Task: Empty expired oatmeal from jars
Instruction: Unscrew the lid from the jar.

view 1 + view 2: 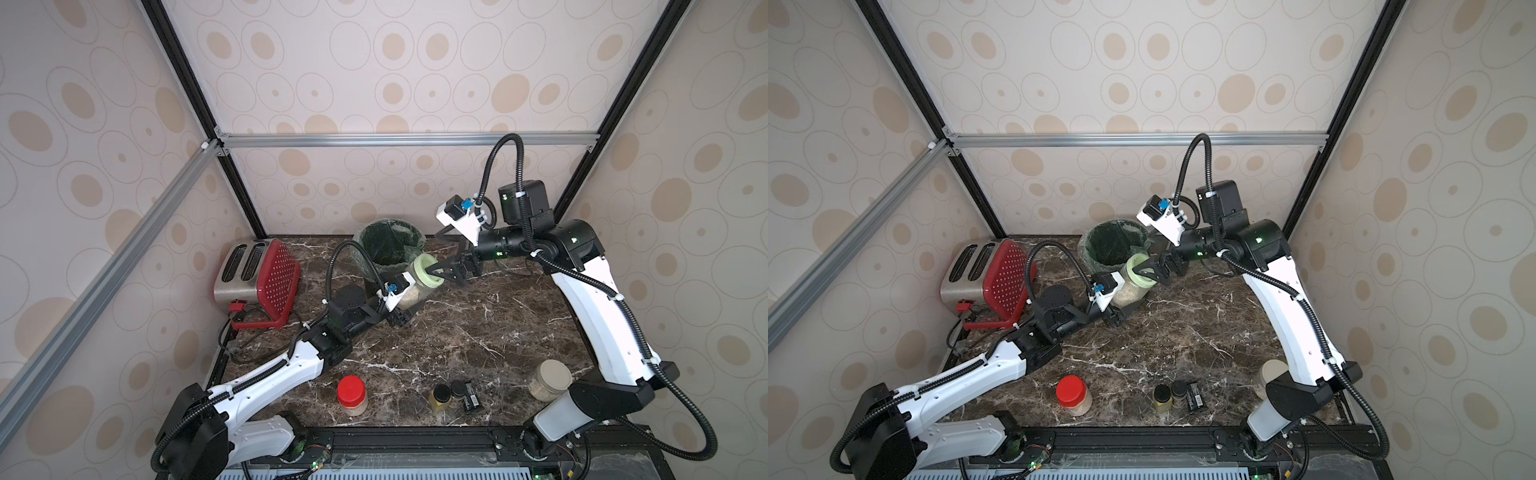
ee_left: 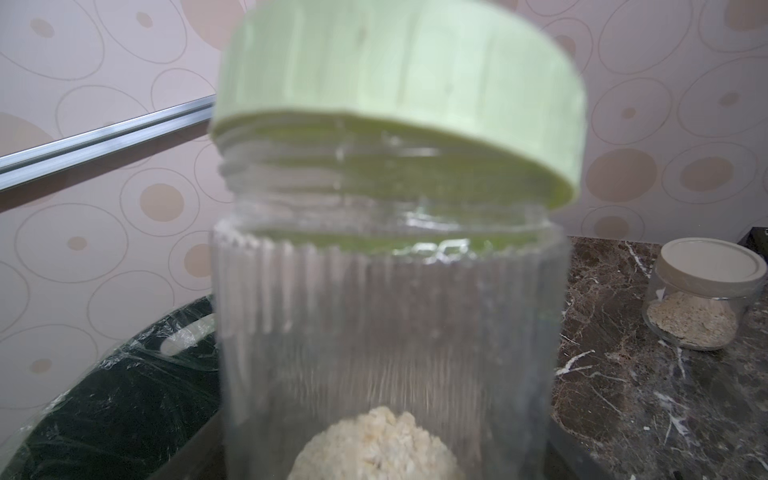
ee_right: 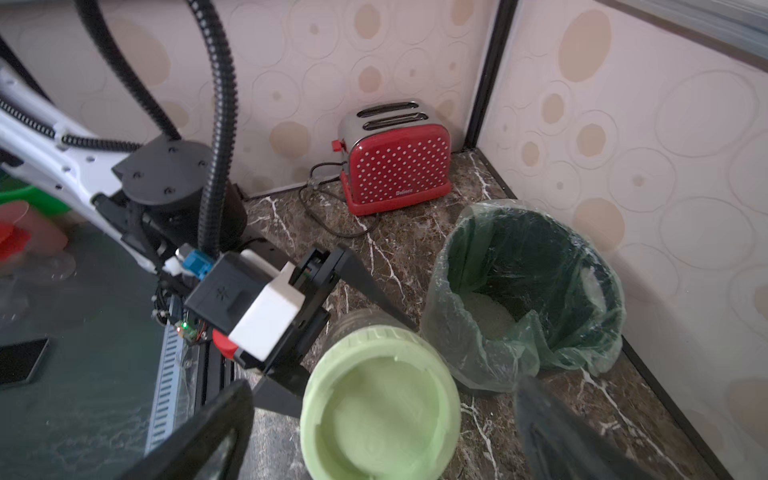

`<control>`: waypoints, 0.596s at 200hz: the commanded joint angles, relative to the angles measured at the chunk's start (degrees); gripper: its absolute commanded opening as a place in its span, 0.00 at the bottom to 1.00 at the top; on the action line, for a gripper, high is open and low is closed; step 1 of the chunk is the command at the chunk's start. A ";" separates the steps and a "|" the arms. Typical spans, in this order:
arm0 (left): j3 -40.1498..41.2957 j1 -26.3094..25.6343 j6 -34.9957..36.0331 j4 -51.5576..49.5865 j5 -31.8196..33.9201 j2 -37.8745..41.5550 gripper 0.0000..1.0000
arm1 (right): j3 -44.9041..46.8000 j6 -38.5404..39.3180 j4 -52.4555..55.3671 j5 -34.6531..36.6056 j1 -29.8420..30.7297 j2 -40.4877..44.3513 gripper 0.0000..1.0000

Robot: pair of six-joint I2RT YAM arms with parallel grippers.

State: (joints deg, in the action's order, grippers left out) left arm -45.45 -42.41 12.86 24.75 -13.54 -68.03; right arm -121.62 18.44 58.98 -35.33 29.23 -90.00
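Observation:
My left gripper (image 1: 402,311) is shut on a clear jar (image 1: 411,293) with a pale green lid (image 1: 424,270), held tilted just in front of the bin. Oatmeal (image 2: 374,449) lies in its lower part. In the left wrist view the lid (image 2: 395,83) sits crooked on the jar's threads. My right gripper (image 1: 440,270) stands open around the lid (image 3: 380,415), with a gap between lid and each finger (image 3: 208,432). The red-lidded jar (image 1: 352,395) and the beige-lidded jar (image 1: 549,379) stand shut near the front edge, both holding oatmeal.
A bin with a green liner (image 1: 415,237) stands at the back, with pale grains inside (image 3: 494,316). A red toaster (image 1: 259,278) and its cord sit back left. Two small black-capped bottles (image 1: 449,395) and a black item (image 1: 472,400) lie at the front.

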 commanded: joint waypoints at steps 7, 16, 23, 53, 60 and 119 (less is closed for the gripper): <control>-2.01 0.31 1.18 5.70 0.48 0.70 0.00 | -0.70 -21.30 -1.60 11.28 0.57 1.24 0.99; -2.10 0.27 1.18 5.59 0.51 0.84 0.00 | -0.97 -24.94 0.27 12.64 0.58 1.06 1.00; -2.19 0.25 1.20 5.41 0.58 0.90 0.00 | -1.03 -27.54 2.04 13.23 0.61 1.12 0.99; -2.29 0.36 0.94 5.60 0.35 0.89 0.00 | -0.34 -32.02 6.32 12.86 0.90 2.23 0.99; -2.35 0.31 0.85 5.66 0.16 0.76 0.00 | 1.24 -32.72 5.54 12.54 1.07 3.01 0.99; -3.06 0.31 0.58 4.45 -0.31 1.23 0.00 | 8.55 -34.04 0.62 8.94 1.55 4.08 0.99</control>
State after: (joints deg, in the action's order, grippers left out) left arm -45.45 -42.41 12.86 24.67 -13.39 -68.05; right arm -113.82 -13.74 61.01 -25.02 30.37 -85.89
